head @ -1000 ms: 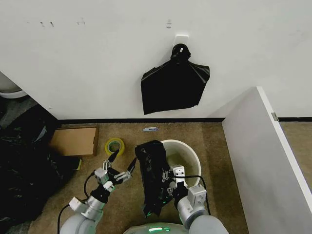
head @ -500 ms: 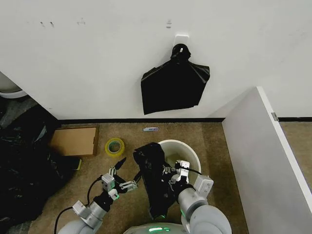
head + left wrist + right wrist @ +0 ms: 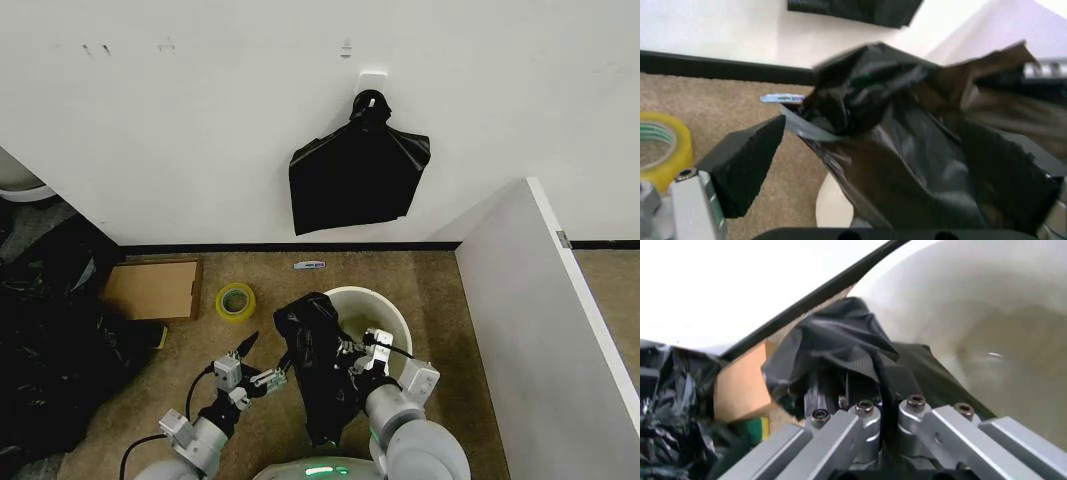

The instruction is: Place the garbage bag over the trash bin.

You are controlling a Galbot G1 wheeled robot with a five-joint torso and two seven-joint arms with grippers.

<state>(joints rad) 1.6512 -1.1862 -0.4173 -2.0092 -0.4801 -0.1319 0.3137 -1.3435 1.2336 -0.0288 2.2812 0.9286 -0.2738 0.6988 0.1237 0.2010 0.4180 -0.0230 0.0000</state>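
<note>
Right gripper pinches the garbage bag by the bin's rim while the left gripper stands spread beside it.

The right gripper (image 3: 863,390) has its fingers (image 3: 830,390) pressed together on a bunched fold of the garbage bag (image 3: 318,370), which hangs crumpled from the grip and drapes down beside the near left side of the trash bin (image 3: 392,312). The left gripper (image 3: 262,365) has its fingers (image 3: 747,160) spread wide, holding nothing; one tip lies against the bag's left edge. In the left wrist view the bag's glossy folds fill the gap ahead of the dark pad. The bin stands upright on the brown carpet (image 3: 450,330), with the yellow tape roll (image 3: 235,300) well off to its left.
</note>
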